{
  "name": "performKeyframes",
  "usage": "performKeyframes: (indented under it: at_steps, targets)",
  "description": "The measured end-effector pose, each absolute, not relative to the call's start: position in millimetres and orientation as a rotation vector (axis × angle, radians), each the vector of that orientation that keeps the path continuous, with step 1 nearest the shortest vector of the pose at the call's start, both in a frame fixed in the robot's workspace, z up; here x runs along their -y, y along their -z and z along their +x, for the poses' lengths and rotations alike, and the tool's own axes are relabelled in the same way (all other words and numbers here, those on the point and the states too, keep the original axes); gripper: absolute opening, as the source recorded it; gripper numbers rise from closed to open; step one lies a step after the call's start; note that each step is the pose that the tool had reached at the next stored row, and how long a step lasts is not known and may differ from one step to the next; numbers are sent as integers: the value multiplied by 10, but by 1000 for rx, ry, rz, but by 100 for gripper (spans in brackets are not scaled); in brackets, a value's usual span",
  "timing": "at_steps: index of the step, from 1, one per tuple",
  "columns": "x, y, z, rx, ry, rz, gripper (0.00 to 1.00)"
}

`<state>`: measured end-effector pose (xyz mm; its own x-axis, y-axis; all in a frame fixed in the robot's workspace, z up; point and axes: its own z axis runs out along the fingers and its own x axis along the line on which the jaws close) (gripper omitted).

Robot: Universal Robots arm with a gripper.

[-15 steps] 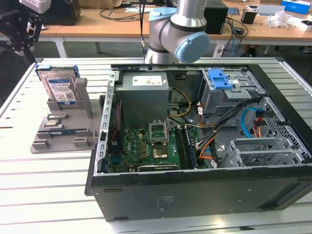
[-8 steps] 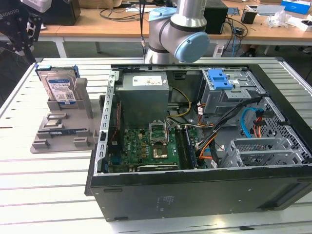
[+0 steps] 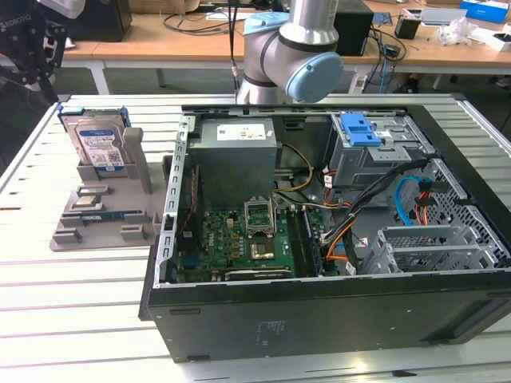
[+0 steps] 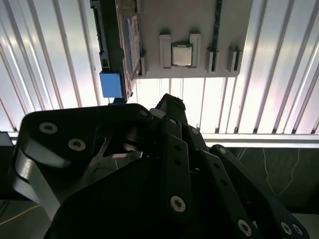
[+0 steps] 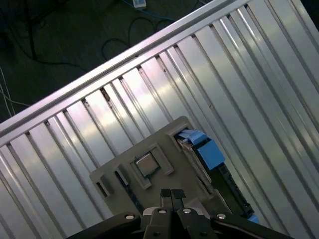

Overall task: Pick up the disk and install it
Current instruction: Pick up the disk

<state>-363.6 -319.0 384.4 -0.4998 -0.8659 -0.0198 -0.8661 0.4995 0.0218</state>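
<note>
The disk (image 3: 97, 142) is silver with a white-and-blue label and blue side rails. It stands on edge in a grey holder (image 3: 100, 215) on the slatted table, at the exterior view's left. My gripper (image 3: 38, 49) hangs high above that holder, apart from the disk. In the first wrist view its fingertips (image 5: 166, 193) are pressed together with nothing between them, over the holder (image 5: 172, 137) and beside the disk (image 5: 208, 153). The second wrist view shows the disk (image 4: 127, 44) edge-on past the gripper's dark body.
An open computer case (image 3: 319, 303) lies on the table at the exterior view's right. Inside are a grey cage with a blue latch (image 3: 359, 128), a grey metal box (image 3: 238, 148), a motherboard and cables. A processor chip (image 5: 145, 164) sits in the holder. The arm's base (image 3: 289, 48) stands behind the case.
</note>
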Motion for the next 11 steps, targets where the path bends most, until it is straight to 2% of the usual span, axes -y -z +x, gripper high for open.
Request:
performKeyframes:
  at_steps: [11]
  targets:
    - [3190,-3844,-3636,-2553,-40,-1828,11]
